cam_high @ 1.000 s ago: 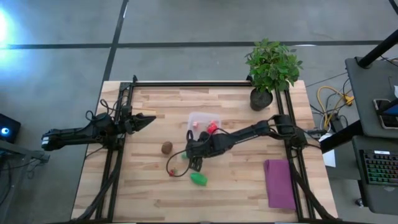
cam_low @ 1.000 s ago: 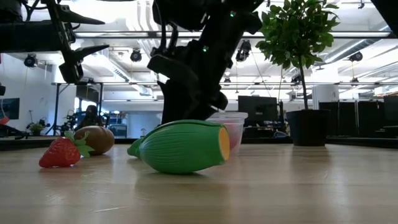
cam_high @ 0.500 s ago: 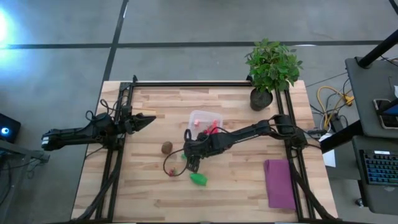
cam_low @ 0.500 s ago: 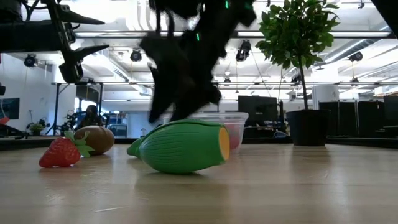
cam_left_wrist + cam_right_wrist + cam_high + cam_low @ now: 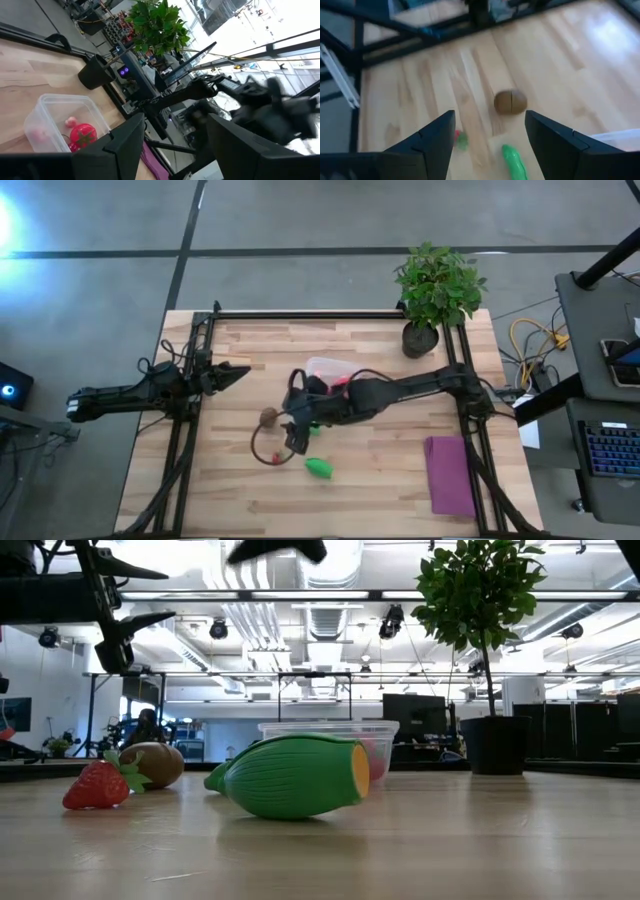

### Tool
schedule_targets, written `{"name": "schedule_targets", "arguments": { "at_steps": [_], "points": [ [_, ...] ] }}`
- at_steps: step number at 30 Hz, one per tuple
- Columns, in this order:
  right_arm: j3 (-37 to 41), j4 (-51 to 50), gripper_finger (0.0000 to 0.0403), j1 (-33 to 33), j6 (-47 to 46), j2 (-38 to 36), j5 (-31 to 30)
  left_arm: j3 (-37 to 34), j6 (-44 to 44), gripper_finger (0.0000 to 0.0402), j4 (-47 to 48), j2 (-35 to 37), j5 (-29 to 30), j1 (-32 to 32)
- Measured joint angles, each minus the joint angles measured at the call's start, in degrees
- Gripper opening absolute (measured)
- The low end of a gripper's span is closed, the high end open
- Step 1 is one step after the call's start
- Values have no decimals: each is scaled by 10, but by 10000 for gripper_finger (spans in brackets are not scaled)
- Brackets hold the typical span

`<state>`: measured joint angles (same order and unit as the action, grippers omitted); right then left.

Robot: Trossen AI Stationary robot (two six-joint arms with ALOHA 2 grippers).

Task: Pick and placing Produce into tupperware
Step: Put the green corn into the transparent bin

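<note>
My right gripper (image 5: 293, 435) hangs open and empty above the table's middle. Its wrist view (image 5: 490, 117) looks down on the brown kiwi (image 5: 510, 101), a green oblong piece (image 5: 514, 160) and a strawberry (image 5: 459, 137). All three lie on the wood. The kiwi (image 5: 268, 417) lies just left of this gripper. A second green piece (image 5: 318, 468) lies nearer the table's near edge. The clear tupperware (image 5: 325, 368) stands behind the arm and holds a red ball (image 5: 82, 136) and pink berries (image 5: 71, 121). My left gripper (image 5: 235, 370) waits open at the table's left.
A potted plant (image 5: 435, 290) stands at the far right corner. A purple cloth (image 5: 450, 475) lies flat near the right edge. A dark cable loop (image 5: 262, 448) hangs under the right arm near the strawberry. Bare wood lies along the near edge.
My right gripper has risen from just above the table, almost out of the low view's top. It has also moved toward the table's left edge, nearer the kiwi. The produce and the tupperware have stayed where they were.
</note>
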<state>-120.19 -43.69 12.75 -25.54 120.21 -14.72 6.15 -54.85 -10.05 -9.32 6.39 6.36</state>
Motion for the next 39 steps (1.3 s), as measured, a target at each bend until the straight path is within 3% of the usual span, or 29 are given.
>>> {"name": "schedule_targets", "arguments": {
  "at_steps": [4, 9, 16, 24, 30, 39],
  "points": [
    [-81, -67, 232, 9, -11, -1, -50, 0, 0, 201, -15, -4, 42, 0],
    [-150, -155, 230, 34, -44, -3, -93, 0, -1, 201, -20, -3, 46, 0],
    [-107, -308, 230, 79, -142, 2, -22, 0, -3, 201, -24, -4, 22, 0],
    [36, -229, 230, 159, -106, 23, -60, 0, -3, 201, -23, -6, 22, 0],
    [135, -108, 231, 197, -134, 25, -64, 0, -2, 201, -22, -7, 22, 0],
    [217, -17, 231, 197, -214, 28, -77, 0, -2, 201, -19, -11, 25, 0]
  ]
}}
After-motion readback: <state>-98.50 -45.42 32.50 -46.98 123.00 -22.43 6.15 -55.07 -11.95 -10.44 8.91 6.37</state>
